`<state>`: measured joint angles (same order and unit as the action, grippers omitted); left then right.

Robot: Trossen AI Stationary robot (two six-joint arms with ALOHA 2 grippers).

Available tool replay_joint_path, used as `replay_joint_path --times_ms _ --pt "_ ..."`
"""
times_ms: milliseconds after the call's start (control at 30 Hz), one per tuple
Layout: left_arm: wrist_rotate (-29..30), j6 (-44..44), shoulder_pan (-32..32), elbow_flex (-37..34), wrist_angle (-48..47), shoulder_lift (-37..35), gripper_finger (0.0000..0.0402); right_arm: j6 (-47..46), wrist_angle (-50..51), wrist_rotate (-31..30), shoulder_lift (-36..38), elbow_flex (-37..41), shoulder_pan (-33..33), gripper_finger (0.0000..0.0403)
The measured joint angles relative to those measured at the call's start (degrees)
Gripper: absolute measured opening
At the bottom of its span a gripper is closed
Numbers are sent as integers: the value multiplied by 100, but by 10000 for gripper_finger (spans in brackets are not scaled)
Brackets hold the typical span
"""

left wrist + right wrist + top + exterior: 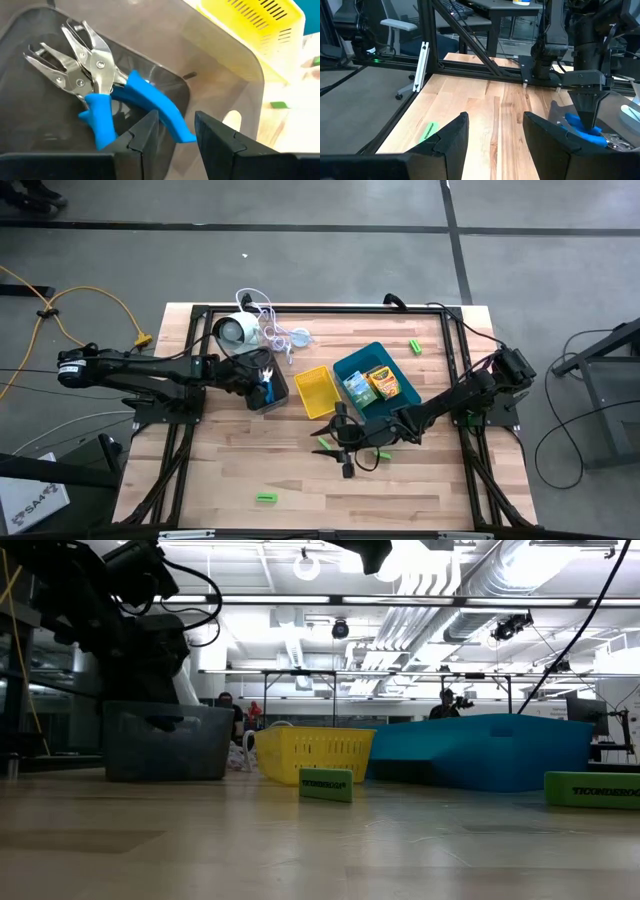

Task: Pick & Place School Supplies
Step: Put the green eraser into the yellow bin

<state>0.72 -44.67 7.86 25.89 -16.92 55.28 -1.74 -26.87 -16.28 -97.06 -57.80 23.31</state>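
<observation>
- Two blue-handled pliers (107, 95) lie in the grey tray (278, 394) on the left half of the table, and the left gripper (172, 131) hangs just above them with its fingers apart and nothing between them.
- They look stiff and fairly heavy for their size: bare metal jaws, blue-coated handles. The metal would likely be slippery, so the coated handles seem the better place to take hold, across one handle near its middle.
- In the left wrist view their long axes run from the metal jaws, deep in the tray, to the handle ends nearest the gripper. The pair overlap, so lifting one may drag the other.
- Several green blocks lie loose: one near the front edge (265, 498), one far right (414, 345), and a few under the right arm (381, 453). They look light and rigid, easy to pinch across the short sides.
- The front block's long axis runs left to right.
- The right gripper (495, 132) is over the near middle of the table, beside the blue tray (352, 367), fingers apart and empty.
- Small printed boxes (382, 383) sit inside the blue tray; they are probably light card that could crush.
- The yellow tray (314, 391) stands between the grey and blue ones.
</observation>
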Motion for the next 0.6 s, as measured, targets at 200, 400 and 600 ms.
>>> replay_joint_path --times_ms 200,400,600 --pt "-11 61 0 0 42 1 125 0 -4 -1 0 0 0 179" --pt "-7 288 0 0 136 -15 125 0 -7 3 0 0 0 179" --pt "-61 524 0 0 730 -17 125 0 -4 4 0 0 0 179"
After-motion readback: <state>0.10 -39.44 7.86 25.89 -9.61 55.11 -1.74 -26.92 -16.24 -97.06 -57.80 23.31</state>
